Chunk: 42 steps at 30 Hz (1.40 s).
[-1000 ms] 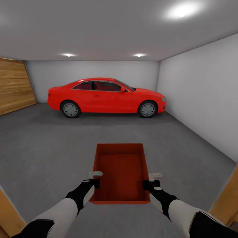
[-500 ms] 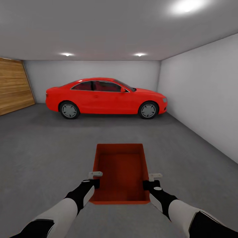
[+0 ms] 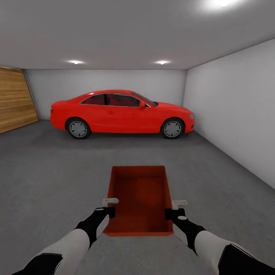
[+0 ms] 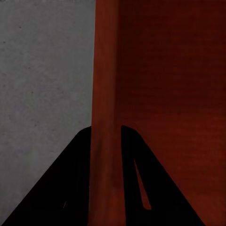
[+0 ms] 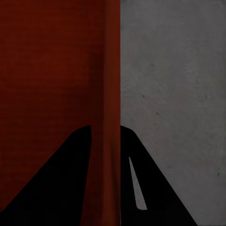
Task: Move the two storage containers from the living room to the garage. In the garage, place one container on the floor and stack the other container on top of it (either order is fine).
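- I am carrying an open, lidless orange-red rectangular storage container [image 3: 139,198] with thin walls, out in front of me, above the dark grey, speckled concrete floor [image 3: 49,179] of the garage.
- The container's long axis is running straight away from me toward the far wall; its short near wall is facing me and its far end is pointing toward a glossy red two-door car [image 3: 121,113].
- The open top is facing up, and the bin is sitting level between my two arms.
- My left fingers [image 3: 110,206] are gripping the container's left long wall close to the near corner; in the left wrist view the two dark fingers [image 4: 70,183] are pinching the thin orange-red wall [image 4: 106,94] between them, one inside and one outside.
- My right fingers [image 3: 172,208] are gripping the right long wall at the matching spot; in the right wrist view the dark fingers [image 5: 146,188] are pressing on either side of the wall [image 5: 110,70], with the bin's interior on one side and grey concrete on the other.
- The car is standing side-on along the far grey-white wall, well apart from the container, with its nose pointing toward the right-hand wall [image 3: 236,110].
- A wide door of horizontal wooden planks [image 3: 15,99] is filling the left side of the room.
- Round ceiling lights [image 3: 76,62] are glowing over the car.
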Motion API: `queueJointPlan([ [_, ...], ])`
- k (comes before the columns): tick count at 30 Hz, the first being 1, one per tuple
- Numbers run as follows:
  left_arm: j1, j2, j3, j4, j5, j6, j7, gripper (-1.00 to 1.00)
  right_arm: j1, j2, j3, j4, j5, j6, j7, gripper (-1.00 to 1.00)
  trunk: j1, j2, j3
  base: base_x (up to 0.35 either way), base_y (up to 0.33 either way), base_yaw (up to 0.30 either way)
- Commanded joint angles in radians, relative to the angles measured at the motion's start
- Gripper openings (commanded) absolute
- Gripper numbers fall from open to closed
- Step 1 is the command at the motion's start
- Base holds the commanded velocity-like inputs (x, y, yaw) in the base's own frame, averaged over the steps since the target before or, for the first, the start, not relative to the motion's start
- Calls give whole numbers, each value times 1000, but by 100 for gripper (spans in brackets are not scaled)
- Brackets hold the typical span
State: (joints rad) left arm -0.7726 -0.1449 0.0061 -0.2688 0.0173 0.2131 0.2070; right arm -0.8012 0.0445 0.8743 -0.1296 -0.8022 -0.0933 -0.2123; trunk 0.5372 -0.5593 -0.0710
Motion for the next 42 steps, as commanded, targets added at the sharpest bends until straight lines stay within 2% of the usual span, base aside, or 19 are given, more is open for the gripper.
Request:
queueJointPlan([
  [1, 0, 37, -8, -4, -17, 8, 8, -100, -1, -6, -3, 41, -14, -5, -6, -100, 1, -2, -2, 321, 0, 0],
  [42, 0, 36, -8, -6, -17, 8, 8, -100, -1, -6, -3, 41, -13, -5, -6, -100, 1, -2, -2, 321, 0, 0],
])
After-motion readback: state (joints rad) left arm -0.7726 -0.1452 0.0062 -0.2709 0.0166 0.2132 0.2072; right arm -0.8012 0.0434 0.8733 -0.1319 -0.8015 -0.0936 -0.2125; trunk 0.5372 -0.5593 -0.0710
